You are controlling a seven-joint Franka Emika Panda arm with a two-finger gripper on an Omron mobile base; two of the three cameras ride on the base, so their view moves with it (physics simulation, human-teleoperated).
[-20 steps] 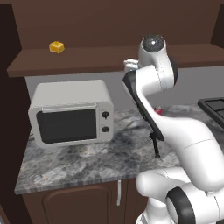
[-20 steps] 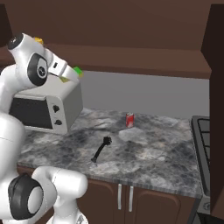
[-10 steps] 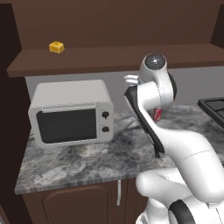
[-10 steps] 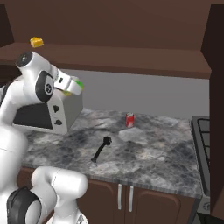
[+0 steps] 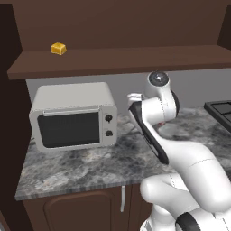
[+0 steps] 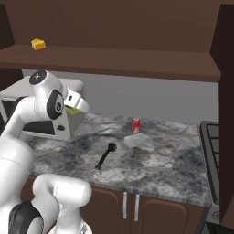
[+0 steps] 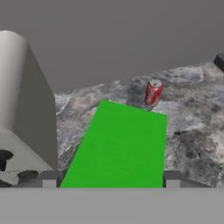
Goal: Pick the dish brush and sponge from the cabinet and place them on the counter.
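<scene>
Now carrying: end effector (image 6: 78,104) spread wide, clamped on sponge (image 7: 117,146). Brush (image 6: 105,155) already on tabletop (image 6: 155,160). Next, lower and release beside it.

Even, flat rendered light, nothing blown out.
Soft shadow sits under the shelf (image 5: 135,61) at twelve o'clock; the sponge (image 7: 118,146) looks coarse and blocky, the can (image 7: 153,92) slightly blurred.
</scene>
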